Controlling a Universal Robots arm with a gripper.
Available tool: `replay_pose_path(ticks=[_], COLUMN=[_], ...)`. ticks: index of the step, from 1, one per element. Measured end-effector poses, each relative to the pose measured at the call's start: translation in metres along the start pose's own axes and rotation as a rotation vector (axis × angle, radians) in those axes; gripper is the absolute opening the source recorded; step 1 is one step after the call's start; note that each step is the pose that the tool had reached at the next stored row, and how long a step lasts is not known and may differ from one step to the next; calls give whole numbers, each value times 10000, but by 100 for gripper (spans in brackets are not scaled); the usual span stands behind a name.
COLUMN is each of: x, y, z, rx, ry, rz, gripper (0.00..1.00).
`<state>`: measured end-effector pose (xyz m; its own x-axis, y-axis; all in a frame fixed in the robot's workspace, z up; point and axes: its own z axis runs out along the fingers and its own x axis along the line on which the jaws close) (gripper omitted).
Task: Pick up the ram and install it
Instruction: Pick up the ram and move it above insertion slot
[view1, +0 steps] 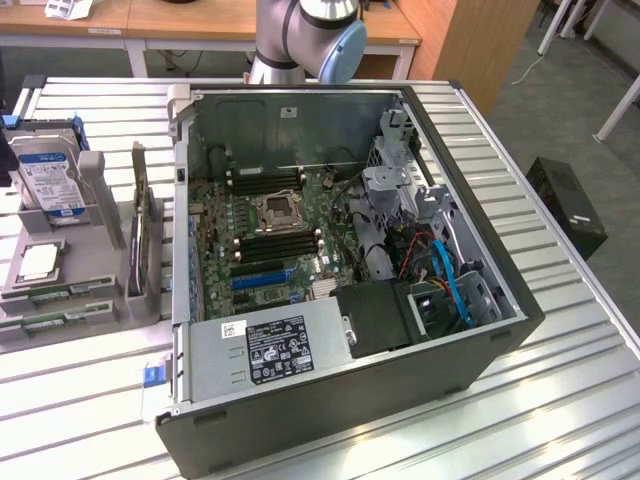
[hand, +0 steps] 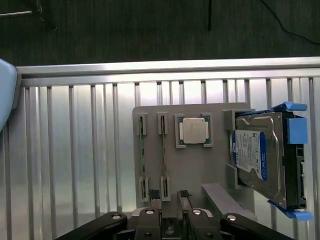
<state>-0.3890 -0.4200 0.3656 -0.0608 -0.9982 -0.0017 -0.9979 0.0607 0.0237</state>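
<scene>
Two ram sticks stand on edge in the slots of a grey holder tray (hand: 200, 165): one ram stick (hand: 141, 155) and a second ram stick (hand: 163, 155) beside it. My gripper (hand: 170, 200) hovers above the tray's edge, closest to the ends of these sticks. A narrow gap shows between its dark fingertips (hand: 155, 200), and nothing is held in it. In the exterior view the same ram sticks (view1: 72, 290) lie low in the tray (view1: 100, 180) at the exterior view's left, beside the open computer case (view1: 480, 200). Black memory slots (view1: 275, 243) flank the CPU socket (view1: 275, 210).
The tray also carries a CPU chip (hand: 194, 131), a blue-labelled hard drive (hand: 257, 160) in a blue bracket, and an upright expansion card (view1: 140, 235). Inside the case are a power supply (view1: 280, 350), cables and a drive cage (view1: 400, 190). The table top (view1: 560, 400) is slatted metal.
</scene>
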Motion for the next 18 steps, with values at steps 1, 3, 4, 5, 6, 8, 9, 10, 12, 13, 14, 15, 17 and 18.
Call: replay_pose_path(ticks=[1, 3, 4, 5, 6, 8, 9, 10, 12, 13, 14, 15, 17, 18], x=[0, 0, 0, 1, 1, 2, 2, 2, 2, 2, 2, 2, 2, 2], y=[0, -1, -2, -2, -2, -3, -4, -4, -5, -6, -6, -6, -7, -8], z=[18, 56, 73, 91, 109, 146, 164, 183, 219, 237, 254, 274, 310, 328], rx=[1, 1, -1, 0, -1, 0, -1, 1, 0, 1, 0, 0, 0, 0], ry=[0, -1, 0, 0, 1, 0, 0, 0, 0, 0, 1, 0, 1, 0], rz=[0, 1, 0, 0, 0, 0, 0, 0, 0, 0, 0, 0, 0, 0], gripper=[27, 27, 27, 27, 27, 27, 27, 27, 27, 27, 27, 27, 27, 27])
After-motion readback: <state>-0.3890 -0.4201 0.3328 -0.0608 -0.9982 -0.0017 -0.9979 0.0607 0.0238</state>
